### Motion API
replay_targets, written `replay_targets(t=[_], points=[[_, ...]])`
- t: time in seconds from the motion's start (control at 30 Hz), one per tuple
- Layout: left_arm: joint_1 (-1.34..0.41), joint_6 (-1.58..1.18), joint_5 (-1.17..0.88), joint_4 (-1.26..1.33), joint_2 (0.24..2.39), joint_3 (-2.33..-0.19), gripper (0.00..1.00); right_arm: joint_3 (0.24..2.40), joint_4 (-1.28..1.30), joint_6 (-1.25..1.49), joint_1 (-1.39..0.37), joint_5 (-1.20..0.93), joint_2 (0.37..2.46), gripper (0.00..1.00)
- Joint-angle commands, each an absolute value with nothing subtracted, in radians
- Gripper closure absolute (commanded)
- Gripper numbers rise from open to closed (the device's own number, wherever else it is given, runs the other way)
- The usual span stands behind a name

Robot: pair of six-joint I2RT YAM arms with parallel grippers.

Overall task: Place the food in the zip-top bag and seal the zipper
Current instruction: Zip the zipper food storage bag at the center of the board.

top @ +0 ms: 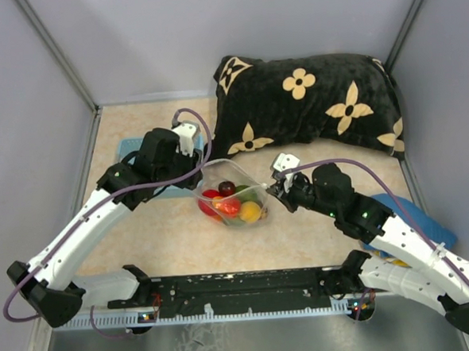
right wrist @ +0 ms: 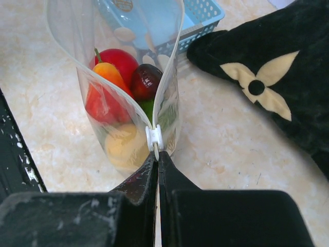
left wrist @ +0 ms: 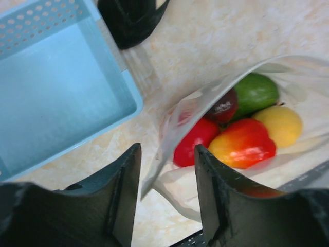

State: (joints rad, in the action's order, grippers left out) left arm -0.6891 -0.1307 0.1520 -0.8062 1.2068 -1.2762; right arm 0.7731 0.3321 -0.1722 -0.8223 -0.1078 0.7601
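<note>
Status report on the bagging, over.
Left gripper open; right gripper shut on clear dotted zip-top bag. Colourful plastic toy food inside, zipper unsealed. Nothing blocking.

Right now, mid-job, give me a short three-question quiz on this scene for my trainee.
1. True or false: the clear dotted plastic zip-top bag is sealed.
2. Which is shut on the bag? A: left gripper. B: right gripper.
3. Fill in: the plastic toy fruits and vegetables lie inside the ___.
Key: 1 false; 2 B; 3 bag.
</note>
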Motion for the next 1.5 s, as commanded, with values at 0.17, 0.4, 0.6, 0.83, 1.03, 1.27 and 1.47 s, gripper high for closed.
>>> replay_targets(t=[0.17,0.4,0.6,0.83,1.03,1.27,1.47], points=[[-0.686,-0.057,-0.124,-0.671,1.115,-1.305,0.37,0.823,0.273,-0.178,-0.827,-0.130,0.774,1.00],[-0.726,-0.059,-0.284,-0.603,1.088,-1.299,0.33,0.827,0.270,-0.175,-0.827,-0.121,0.770,1.00],[-0.843,-0.061,-0.235,-0.544,1.125,-1.273,0.30,0.835,0.274,-0.175,-0.827,-0.114,0.772,1.00],[-0.938,-0.023,-0.198,-0.453,1.250,-1.258,0.29,0.832,0.274,-0.172,-0.827,-0.121,0.769,1.00],[-0.946,0.018,-0.210,-0.429,1.322,-1.255,0.31,0.826,0.287,-0.171,-0.827,-0.117,0.750,1.00],[-0.948,0.046,-0.276,-0.397,1.350,-1.227,0.62,0.792,0.246,-0.163,-0.827,-0.130,0.733,1.00],[-0.948,0.054,-0.297,-0.324,1.302,-1.172,0.99,0.754,0.242,-0.173,-0.827,-0.160,0.715,0.90]])
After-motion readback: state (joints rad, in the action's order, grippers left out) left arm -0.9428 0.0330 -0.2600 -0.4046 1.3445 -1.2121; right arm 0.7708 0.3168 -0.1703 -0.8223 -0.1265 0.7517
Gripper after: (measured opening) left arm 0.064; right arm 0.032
